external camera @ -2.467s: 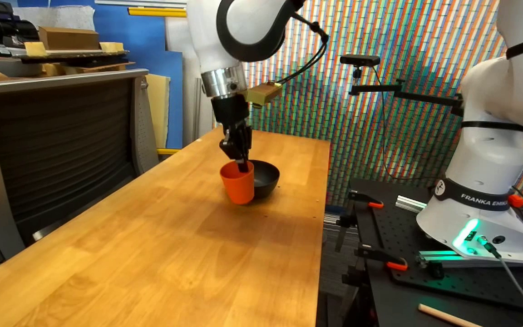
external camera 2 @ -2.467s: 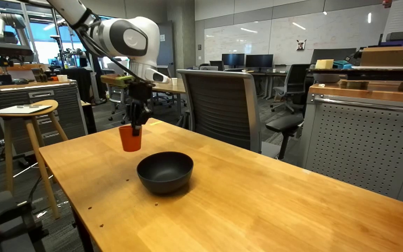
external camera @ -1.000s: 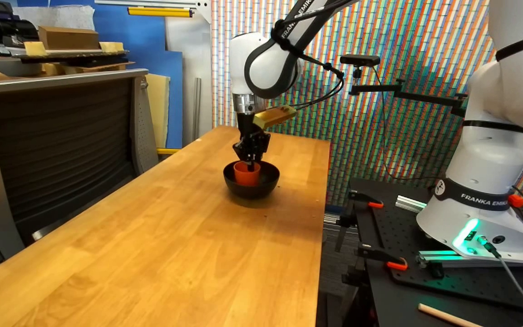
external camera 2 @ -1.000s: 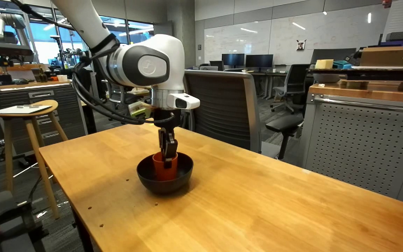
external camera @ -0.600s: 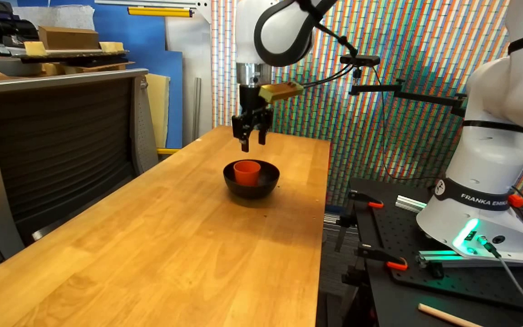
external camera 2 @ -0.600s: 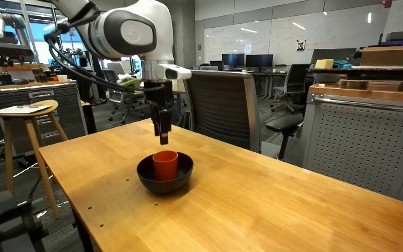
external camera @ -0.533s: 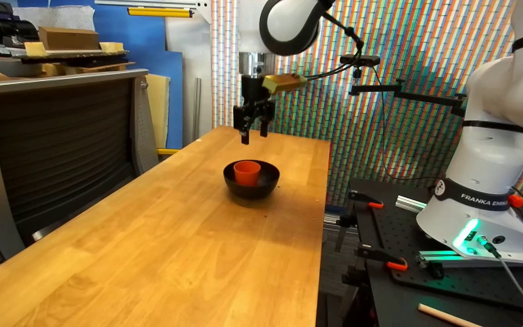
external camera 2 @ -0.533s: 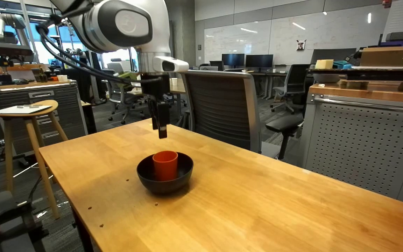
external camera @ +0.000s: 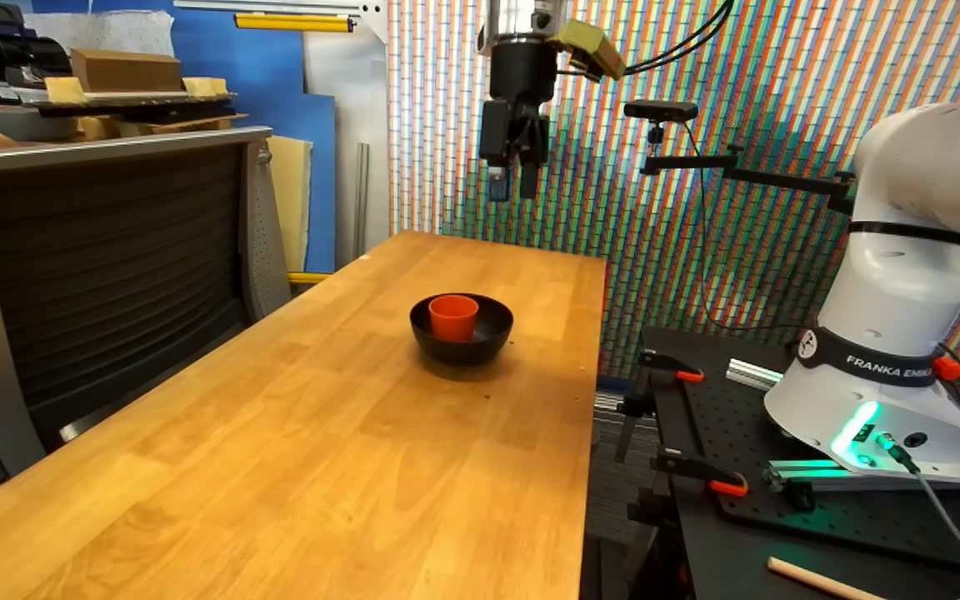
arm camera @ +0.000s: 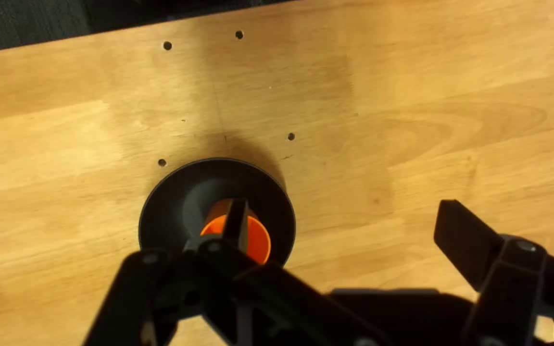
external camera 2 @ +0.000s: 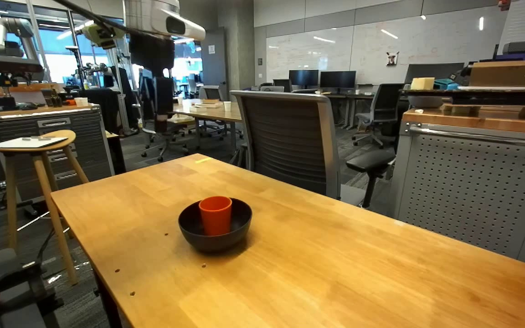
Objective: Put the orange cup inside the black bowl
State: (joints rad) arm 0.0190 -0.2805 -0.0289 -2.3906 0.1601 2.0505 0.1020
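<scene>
While hanging high over the table (external camera 2: 344, 264) with the gripper (arm camera: 349, 234) spread wide, holds nothing — has, below and well apart, the orange cup (external camera 2: 216, 221) inside the black bowl (external camera 2: 214, 246), standing upright — pointing mouth upward along a vertical long axis.

A whiteboard (external camera 2: 367, 51) and robot arm (external camera: 905, 283) suggest a lab.

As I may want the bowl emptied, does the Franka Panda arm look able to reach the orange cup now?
Probably yes: the Robotiq gripper hangs open, higher than the orange cup, which stands mouth up inside the black bowl, and nothing visible blocks the way down.
</scene>
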